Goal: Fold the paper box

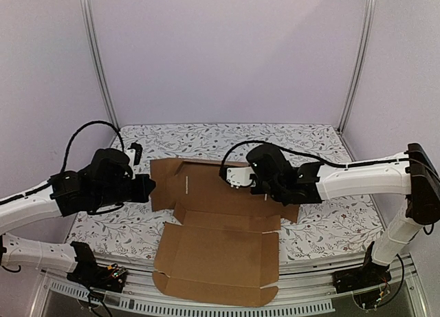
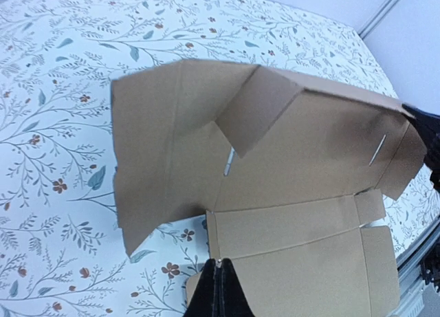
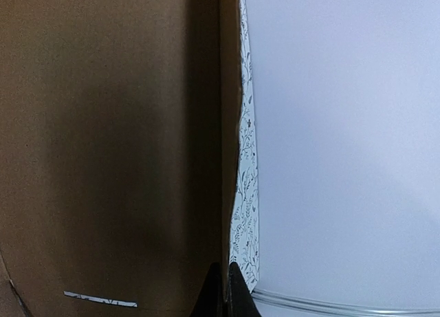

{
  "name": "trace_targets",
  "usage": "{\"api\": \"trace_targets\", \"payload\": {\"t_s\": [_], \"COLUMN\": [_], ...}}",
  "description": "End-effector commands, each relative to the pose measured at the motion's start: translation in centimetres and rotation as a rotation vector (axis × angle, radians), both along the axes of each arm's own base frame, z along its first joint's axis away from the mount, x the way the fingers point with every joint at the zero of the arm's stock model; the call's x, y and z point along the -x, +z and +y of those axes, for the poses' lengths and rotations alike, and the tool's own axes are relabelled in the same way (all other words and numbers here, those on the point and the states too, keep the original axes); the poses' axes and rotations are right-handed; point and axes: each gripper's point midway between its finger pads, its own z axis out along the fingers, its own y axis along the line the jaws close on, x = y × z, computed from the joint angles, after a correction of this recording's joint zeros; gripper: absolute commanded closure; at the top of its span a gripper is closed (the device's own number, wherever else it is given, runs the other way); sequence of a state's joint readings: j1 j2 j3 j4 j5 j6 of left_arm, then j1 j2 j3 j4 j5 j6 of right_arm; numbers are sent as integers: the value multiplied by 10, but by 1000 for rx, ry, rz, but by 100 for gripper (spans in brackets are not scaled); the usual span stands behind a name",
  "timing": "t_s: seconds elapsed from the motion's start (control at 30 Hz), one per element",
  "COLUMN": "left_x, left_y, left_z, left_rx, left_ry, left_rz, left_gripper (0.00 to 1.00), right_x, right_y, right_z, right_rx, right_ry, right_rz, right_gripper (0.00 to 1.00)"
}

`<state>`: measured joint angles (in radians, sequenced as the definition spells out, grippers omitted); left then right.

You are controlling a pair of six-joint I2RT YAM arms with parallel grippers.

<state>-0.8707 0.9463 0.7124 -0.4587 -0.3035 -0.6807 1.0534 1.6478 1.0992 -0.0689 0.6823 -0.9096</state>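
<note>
I see a table (image 1: 323, 224) covered in white cloth printed with grey leafy sprigs and small flowers. On it, from the centre to the lower centre of the top view, lies the plain brown corrugated paper box (image 1: 220, 252), opened out, with its nearest flap reaching past the table's front edge.

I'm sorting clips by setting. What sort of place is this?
Probably a robotics lab test cell, not a home: plain lilac walls framed by metal posts, a floral-covered table, and a robot arm mounted at each side.
</note>
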Motion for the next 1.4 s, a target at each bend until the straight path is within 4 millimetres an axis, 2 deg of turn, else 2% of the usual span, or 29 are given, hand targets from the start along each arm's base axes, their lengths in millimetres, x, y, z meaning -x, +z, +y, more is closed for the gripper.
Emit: {"api": "trace_targets", "payload": {"t_s": [0.0, 0.17, 0.4, 0.6, 0.73, 0.9, 0.97, 1.37], "left_x": [-3, -2, -8, -15, -17, -10, -10, 11], "left_y": [2, -5, -26, -47, -51, -49, -41, -43], "left_z": [44, 69, 78, 57, 39, 17, 12, -6], "left_rx": [-46, -8, 47, 150, 206, 267, 305, 417], "left_ry": [133, 210, 229, 130, 42, -74, -102, -213], "left_rz": [-40, -63, -55, -27, -19, 2, -26, -6], "left_gripper": [100, 100, 100, 100, 100, 100, 100, 100], "right_x": [10, 27, 47, 59, 64, 65, 64, 71], "right_y": [22, 24, 31, 38, 39, 39, 34, 24], "right_z": [8, 14, 16, 17, 18, 18, 18, 32], "right_rx": [-10, 1, -19, -20, -21, -30, -26, -10], "right_ry": [46, 99, 155, 178, 184, 162, 153, 132], "right_rz": [-110, -142, -183, -209, -213, -215, -211, -237], "right_gripper": [100, 100, 100, 100, 100, 100, 100, 100]}}
